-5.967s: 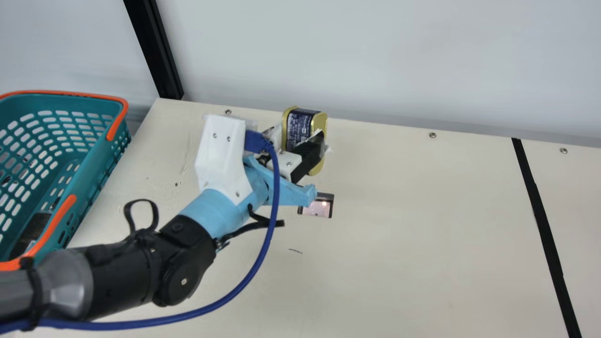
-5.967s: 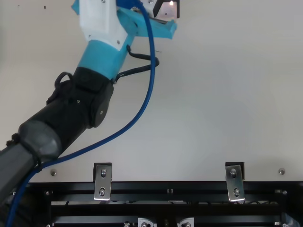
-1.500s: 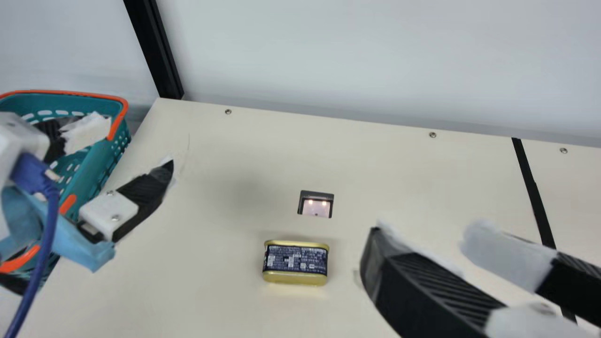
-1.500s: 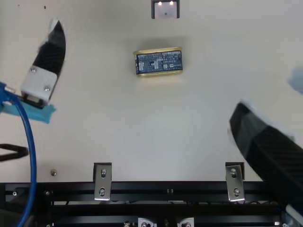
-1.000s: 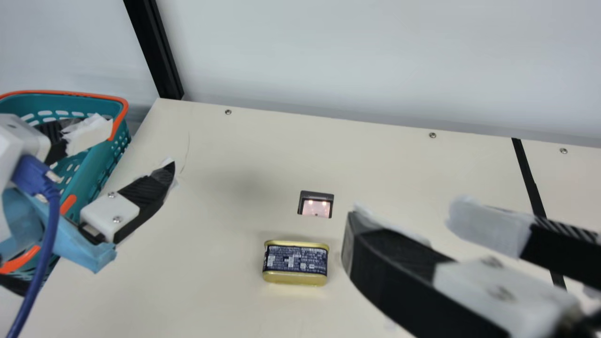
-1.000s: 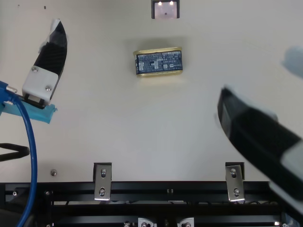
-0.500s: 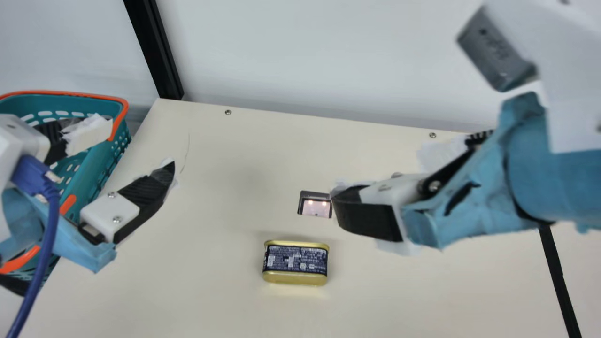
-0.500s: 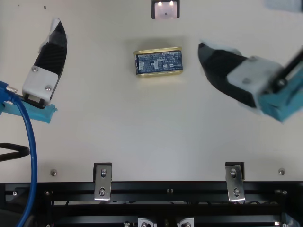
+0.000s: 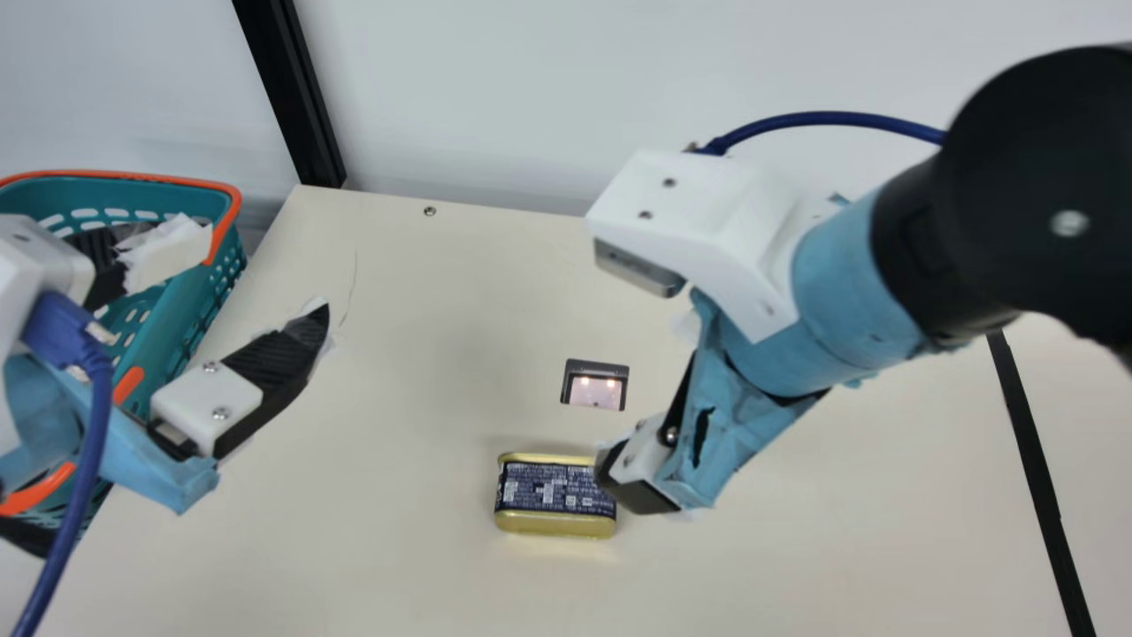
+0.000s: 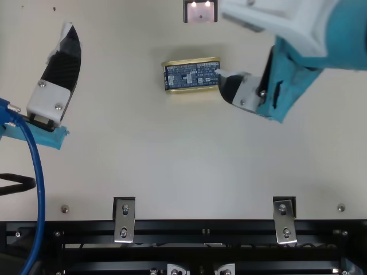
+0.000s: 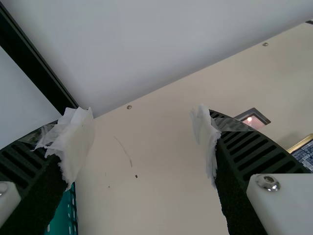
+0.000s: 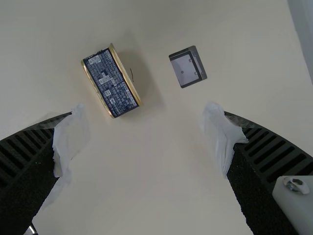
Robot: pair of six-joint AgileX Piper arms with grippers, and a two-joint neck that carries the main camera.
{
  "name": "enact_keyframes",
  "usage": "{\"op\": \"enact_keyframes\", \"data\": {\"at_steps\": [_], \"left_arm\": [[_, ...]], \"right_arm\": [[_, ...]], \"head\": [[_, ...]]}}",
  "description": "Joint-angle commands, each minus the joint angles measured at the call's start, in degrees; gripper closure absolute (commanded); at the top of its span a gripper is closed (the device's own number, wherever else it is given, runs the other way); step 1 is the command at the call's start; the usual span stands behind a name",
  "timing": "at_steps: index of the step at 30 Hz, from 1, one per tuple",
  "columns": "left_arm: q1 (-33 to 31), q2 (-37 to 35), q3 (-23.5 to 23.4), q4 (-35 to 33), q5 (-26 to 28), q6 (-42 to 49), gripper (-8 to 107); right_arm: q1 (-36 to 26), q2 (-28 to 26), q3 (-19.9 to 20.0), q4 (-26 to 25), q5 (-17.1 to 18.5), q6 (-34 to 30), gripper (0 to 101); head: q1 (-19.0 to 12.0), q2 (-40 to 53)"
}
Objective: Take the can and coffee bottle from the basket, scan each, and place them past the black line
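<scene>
The right tool (image 12: 143,142), spread, has swung in near the can (image 10: 192,75) — likely to carry it past the black line (image 9: 1041,487); the left tool (image 11: 142,139) is spread too.

Fingers (image 11: 257,154) apart — table (image 11: 151,186) between.

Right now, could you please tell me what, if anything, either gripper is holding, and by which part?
Nothing is held: the left gripper and the right gripper are both open, and the can rests on the table.

Can (image 9: 546,500) before scanner (image 9: 595,390), basket (image 9: 193,296) left
</scene>
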Motion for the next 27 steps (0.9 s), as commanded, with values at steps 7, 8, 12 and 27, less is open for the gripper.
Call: {"op": "enact_keyframes", "data": {"at_steps": [7,8,12,27], "left_arm": [[0.0,0.0,0.0,0.0,0.0,0.0,9],[0.0,0.0,0.0,0.0,0.0,0.0,9],[0.0,0.0,0.0,0.0,0.0,0.0,9],[0.0,0.0,0.0,0.0,0.0,0.0,9]], "right_arm": [[3.8,5.2,-0.8,-2.5,0.1,-3.1,0],[4.3,5.7,-0.7,-2.9,0.1,-3.5,0],[6.3,7.5,-0.6,-4.7,0.1,-4.8,0],[13.4,14.6,-5.2,-9.7,0.1,-8.2,0]], "head": [[-0.5,-0.7],[-0.5,-0.7],[-0.5,-0.7],[-0.5,-0.7]]}}
